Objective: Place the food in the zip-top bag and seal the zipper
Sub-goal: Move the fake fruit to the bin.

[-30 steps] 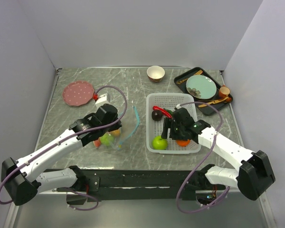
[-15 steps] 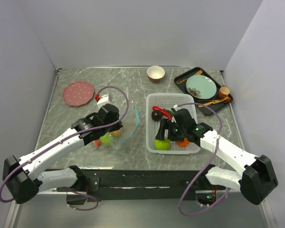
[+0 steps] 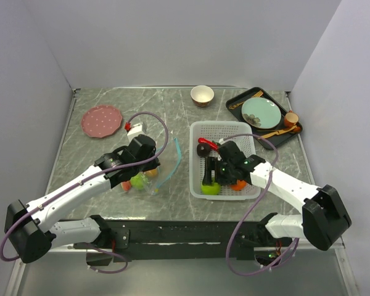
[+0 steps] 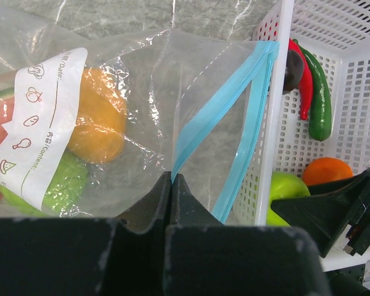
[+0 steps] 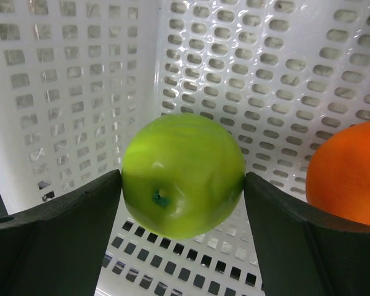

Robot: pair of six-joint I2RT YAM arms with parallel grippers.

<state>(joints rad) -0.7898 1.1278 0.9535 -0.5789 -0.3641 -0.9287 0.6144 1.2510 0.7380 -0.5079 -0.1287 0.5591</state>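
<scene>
A grey marbled table (image 3: 111, 98) is seen, on which a pink plate (image 3: 102, 121), a small bowl (image 3: 201, 95), a dark tray (image 3: 234, 100), a white basket (image 3: 193, 166) and the zip-top bag (image 3: 163, 168) are set.

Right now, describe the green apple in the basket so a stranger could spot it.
Find the white basket on the table's right half. In its near-left corner lies the green apple, between the right gripper's fingers. Its neighbour is an orange; the other green fruit sits inside the zip-top bag.
</scene>
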